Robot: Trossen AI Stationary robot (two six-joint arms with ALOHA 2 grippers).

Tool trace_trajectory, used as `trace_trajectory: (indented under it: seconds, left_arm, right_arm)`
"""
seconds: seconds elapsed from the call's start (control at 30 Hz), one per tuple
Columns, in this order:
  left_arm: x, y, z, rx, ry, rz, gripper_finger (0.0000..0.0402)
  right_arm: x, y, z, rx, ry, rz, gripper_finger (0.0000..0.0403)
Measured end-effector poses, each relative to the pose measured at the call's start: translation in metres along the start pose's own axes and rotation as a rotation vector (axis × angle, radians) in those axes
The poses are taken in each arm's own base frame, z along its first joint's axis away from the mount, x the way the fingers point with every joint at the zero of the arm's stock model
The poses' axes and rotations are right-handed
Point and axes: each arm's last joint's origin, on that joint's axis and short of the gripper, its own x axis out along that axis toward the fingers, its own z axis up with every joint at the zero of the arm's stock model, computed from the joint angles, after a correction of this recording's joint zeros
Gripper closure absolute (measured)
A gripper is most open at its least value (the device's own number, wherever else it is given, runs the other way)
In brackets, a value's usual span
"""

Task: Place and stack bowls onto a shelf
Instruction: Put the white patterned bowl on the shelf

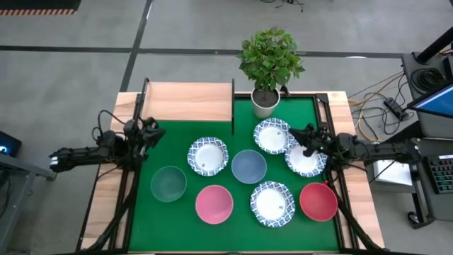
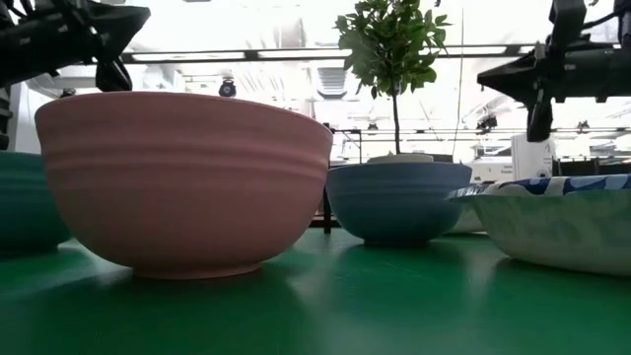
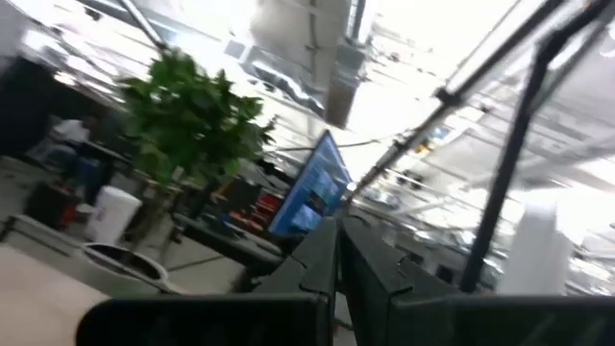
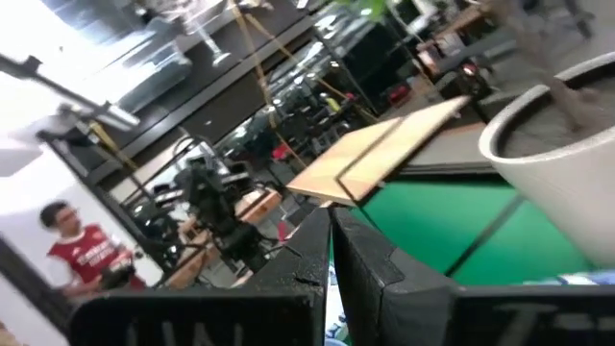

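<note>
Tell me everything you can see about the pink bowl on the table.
The pink bowl is small, round and plain, matte, with faint horizontal ridges around its outer wall and a narrower foot. It stands upright and empty on the green table top, in the front row between the dark green bowl and a white bowl with a blue patterned rim. Nothing touches it; both grippers are away from it.

Leafy potted plant (image 1: 270, 58) in a pale pot (image 1: 265, 103), standing at the far edge of the green table top (image 1: 180, 209). Same plant (image 2: 391, 47) rising tall in the low view. Off to the right, cables and a power strip (image 1: 391, 108) on the grey floor, beside a lit monitor (image 1: 435, 99). Person in a red shirt (image 4: 84, 258) out in the room, well beyond the table.
</note>
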Motion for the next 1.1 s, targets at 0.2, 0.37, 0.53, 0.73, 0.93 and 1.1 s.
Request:
trace_trajectory:
  seconds: [0.2,0.37,0.53,0.73,0.93,1.1]
  left_arm:
    - [0.0,0.001,0.0,0.083,-0.011,0.037,0.0402]
    - [0.0,-0.001,0.006,0.124,-0.073,0.013,0.0402]
    - [-0.001,-0.005,0.013,0.17,-0.147,-0.01,0.0402]
    - [-0.003,-0.008,0.021,0.226,-0.219,-0.028,0.0402]
    - [-0.002,-0.011,0.028,0.28,-0.236,-0.029,0.0402]
    - [-0.002,-0.011,0.028,0.281,-0.228,-0.027,0.0402]
  right_arm:
    - [0.016,0.006,-0.009,-0.114,0.063,0.107,0.0394]
    - [0.033,0.014,-0.013,-0.178,0.158,0.142,0.0394]
    - [0.06,0.038,-0.008,-0.248,0.319,0.208,0.0394]
    - [0.094,0.07,-0.003,-0.396,0.667,0.055,0.0394]
    - [0.13,0.094,-0.002,-0.515,0.883,-0.06,0.0394]
    - [0.165,0.109,-0.01,-0.595,0.948,-0.057,0.0394]
